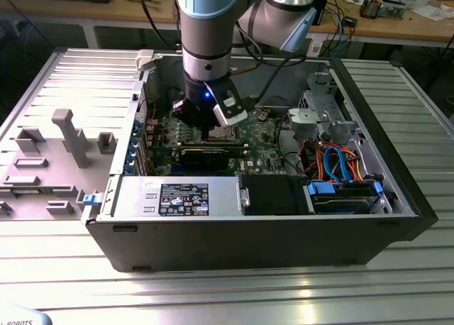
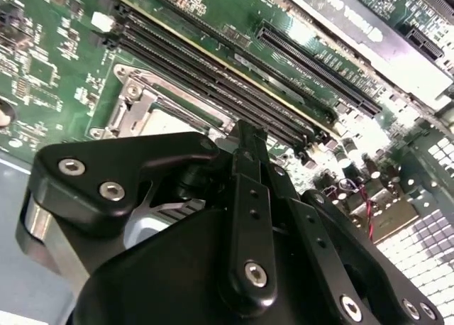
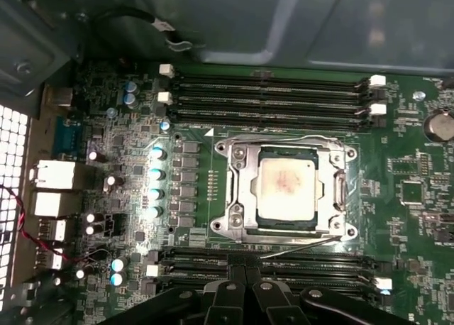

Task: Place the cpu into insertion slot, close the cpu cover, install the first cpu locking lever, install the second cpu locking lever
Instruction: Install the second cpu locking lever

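In the exterior view, a grey robot arm (image 1: 206, 27) reaches down into an open desktop computer case (image 1: 284, 229) that lies on its side on a ribbed metal bench (image 1: 213, 296). The arm's wrist, lit by a small blue light, hangs low over the green motherboard (image 1: 273, 151), and its claw (image 1: 206, 123) is down among the board's parts, so how it stands cannot be judged from here. Grey plastic fixtures (image 1: 71, 137) sit on the bench toward the exterior view's left. In the second wrist view, the black claw (image 2: 250, 137) fills the foreground with its fingers (image 2: 248, 162) drawn together into one narrow tip that grips nothing; the tip sits over the long black memory slots (image 2: 213, 76), just beside the metal-rimmed insertion slot (image 2: 142, 105). In the first wrist view, the cpu (image 3: 286, 186), a pale square chip, lies flat inside the insertion slot (image 3: 237, 190). The cpu cover (image 3: 287, 149), a thin silver frame, lies down around the chip. A thin wire locking lever (image 3: 301, 247) runs along the socket edge nearest the claw (image 3: 245, 282), whose pinched-together tips sit over the memory slots just beside it.
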